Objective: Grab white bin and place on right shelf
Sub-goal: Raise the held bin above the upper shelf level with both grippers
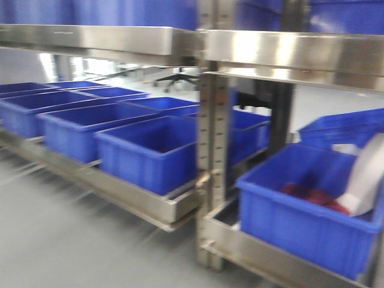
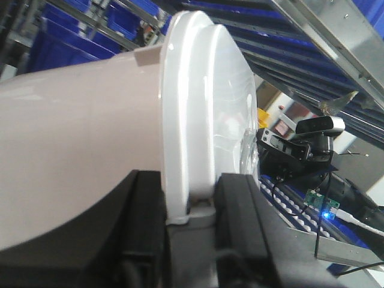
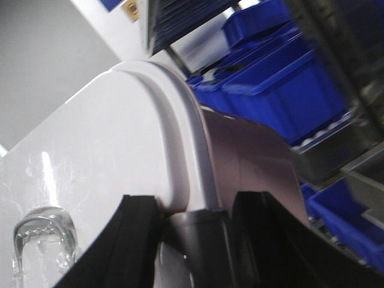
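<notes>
Grey floor (image 1: 60,240) lies under a long stainless-steel rack, all of it smeared by motion blur in the front view. At the left, open blue plastic bins (image 1: 144,150) sit side by side in a row on the rack's low steel bench (image 1: 120,193). A perforated steel upright (image 1: 213,150) divides the rack near the middle. Right of it is the right shelf (image 1: 288,51), a shiny stainless-steel bay with a broad reflective front rail. On its lower level stands a deep blue plastic tub (image 1: 300,219) holding something dark red (image 1: 312,195). A white curved shape (image 1: 367,174) at the far right edge is too blurred to identify.

In the left wrist view the white bin (image 2: 90,150), a large plastic tub with a pale pinkish-beige body and a white lid, fills the frame. The left gripper (image 2: 191,198) has its black jaws closed onto the lid's raised rim, one on the body side and one on the lid's face. To the right are a black camera (image 2: 321,126) and a small green circuit board (image 2: 324,207) showing a blue light.

In the right wrist view a clear plastic handle (image 3: 45,237) sits on the lid at the left. The right gripper (image 3: 195,210) clamps the same rim between its black jaws, with the beige body beyond it. How near the bin is to the right shelf I cannot tell.
</notes>
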Controlling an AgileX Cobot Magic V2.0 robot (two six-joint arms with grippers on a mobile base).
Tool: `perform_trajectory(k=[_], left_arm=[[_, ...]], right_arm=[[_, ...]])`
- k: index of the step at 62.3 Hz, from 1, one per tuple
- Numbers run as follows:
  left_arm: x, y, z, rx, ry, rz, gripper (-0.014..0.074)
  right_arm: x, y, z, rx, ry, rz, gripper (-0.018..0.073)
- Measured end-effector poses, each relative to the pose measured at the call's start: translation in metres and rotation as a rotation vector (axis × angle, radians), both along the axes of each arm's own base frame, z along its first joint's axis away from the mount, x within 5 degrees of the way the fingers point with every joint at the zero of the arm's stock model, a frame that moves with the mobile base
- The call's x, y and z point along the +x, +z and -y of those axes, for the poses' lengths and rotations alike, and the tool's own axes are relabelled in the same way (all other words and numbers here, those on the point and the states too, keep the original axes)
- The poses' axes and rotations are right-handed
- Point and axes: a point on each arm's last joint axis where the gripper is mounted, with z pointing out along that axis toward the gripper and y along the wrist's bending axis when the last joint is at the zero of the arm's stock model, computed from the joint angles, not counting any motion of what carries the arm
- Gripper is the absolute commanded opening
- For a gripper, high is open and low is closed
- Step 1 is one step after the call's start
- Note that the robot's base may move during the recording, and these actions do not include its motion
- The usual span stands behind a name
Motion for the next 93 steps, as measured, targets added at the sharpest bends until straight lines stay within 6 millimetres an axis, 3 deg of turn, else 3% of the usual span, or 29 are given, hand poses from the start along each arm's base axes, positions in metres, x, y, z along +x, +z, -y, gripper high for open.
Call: perform_trajectory(k=[93], left_arm=[[-0.0007, -0.0001, 0.0014, 0.001, -0.009, 0.0, -0.0117]], right_arm=[[0.0006, 0.0, 0.0007, 0.001, -0.01, -0.001, 0.006]])
